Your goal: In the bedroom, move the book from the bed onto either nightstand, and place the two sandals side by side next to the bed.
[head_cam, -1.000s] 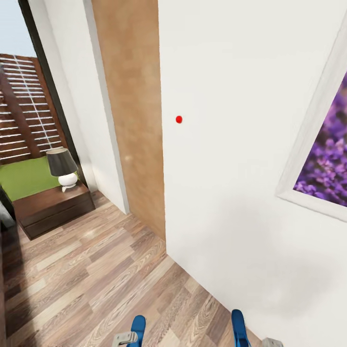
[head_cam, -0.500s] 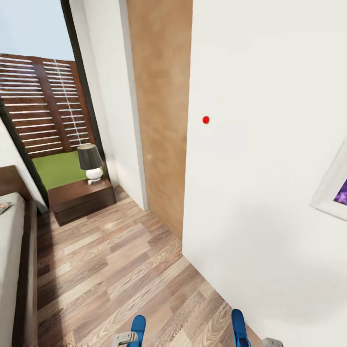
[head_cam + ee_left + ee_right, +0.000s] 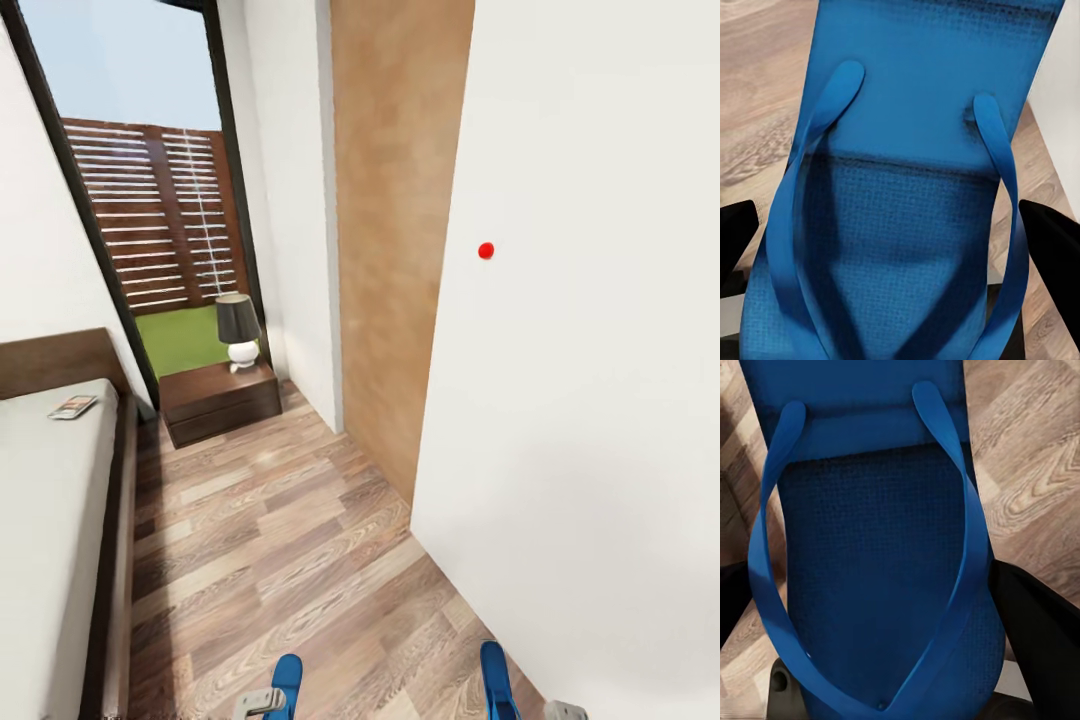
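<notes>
I hold one bright blue sandal in each hand. In the left wrist view, my left gripper [image 3: 896, 240] is shut on a sandal [image 3: 907, 150], with a black finger on either side of its sole. My right gripper [image 3: 881, 607] is shut the same way on the other sandal [image 3: 870, 547]. In the head view both sandal tips [image 3: 288, 678] [image 3: 494, 675] poke up at the bottom edge. The bed [image 3: 40, 520] lies at the left with the book [image 3: 72, 407] near its headboard. A dark nightstand [image 3: 222, 398] stands beyond it by the window.
A black-shaded lamp [image 3: 238, 330] sits on the nightstand. A white wall [image 3: 590, 400] with a red dot [image 3: 486, 251] stands close on the right, beside a tall light-brown panel [image 3: 395, 250]. A strip of wood floor [image 3: 270, 540] runs between bed and wall.
The head camera has swung left, so the whole picture has shifted right. The purple painting has left the frame, and the bed and book have come in. Both grippers still hold their sandals.
</notes>
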{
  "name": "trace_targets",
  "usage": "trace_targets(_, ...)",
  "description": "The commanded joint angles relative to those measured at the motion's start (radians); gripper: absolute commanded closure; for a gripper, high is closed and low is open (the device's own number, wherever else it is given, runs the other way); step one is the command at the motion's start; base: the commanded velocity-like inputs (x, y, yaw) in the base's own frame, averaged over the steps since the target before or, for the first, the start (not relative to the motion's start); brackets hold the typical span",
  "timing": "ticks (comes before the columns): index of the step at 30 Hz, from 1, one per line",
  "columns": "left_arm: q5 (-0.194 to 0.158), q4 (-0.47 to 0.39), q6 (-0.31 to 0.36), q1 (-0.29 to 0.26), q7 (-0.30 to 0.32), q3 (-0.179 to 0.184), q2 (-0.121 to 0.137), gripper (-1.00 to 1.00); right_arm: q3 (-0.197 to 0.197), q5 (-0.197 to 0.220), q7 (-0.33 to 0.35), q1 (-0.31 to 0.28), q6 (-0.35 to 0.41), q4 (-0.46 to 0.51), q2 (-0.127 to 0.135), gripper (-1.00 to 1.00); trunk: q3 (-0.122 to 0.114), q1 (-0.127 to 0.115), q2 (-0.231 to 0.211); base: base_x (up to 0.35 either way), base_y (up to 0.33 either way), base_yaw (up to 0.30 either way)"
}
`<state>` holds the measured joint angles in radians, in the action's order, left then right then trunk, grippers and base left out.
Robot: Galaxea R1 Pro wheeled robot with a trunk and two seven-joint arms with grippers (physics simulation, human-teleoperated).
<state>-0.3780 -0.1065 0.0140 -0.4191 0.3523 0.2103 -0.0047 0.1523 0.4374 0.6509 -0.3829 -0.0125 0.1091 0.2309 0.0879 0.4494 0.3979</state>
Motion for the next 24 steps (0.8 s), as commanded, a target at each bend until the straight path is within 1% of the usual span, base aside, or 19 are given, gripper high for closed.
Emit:
trace_targets(1, -0.01, 0.001, 0.001, -0.001, 0.002, 0.008, 0.0, 1.0, 0.008, 0.009, 0.003, -0.001, -0.001, 0.0, 0.001, 1.0, 0.002, 0.001, 0.002, 0.0, 0.0, 0.293)
trace_targets(17, -0.01, 0.001, 0.001, -0.001, 0.002, 0.008, 0.0, 1.0, 0.009, 0.009, 0.003, -0.001, -0.002, 0.0, 0.001, 1.0, 0.002, 0.001, 0.002, 0.003, 0.0, 0.293)
trace_targets(20, -0.01, 0.001, 0.001, -0.001, 0.002, 0.008, 0.0, 1.0, 0.008, 0.009, 0.003, -0.001, -0.002, 0.0, 0.001, 1.0, 0.002, 0.001, 0.002, 0.204, 0.0, 0.219)
trace_targets(24, -0.01, 0.001, 0.001, -0.001, 0.002, 0.008, 0.0, 1.0, 0.009, 0.009, 0.003, -0.001, -0.002, 0.0, 0.001, 1.0, 0.002, 0.001, 0.002, 0.313, 0.0, 0.039)
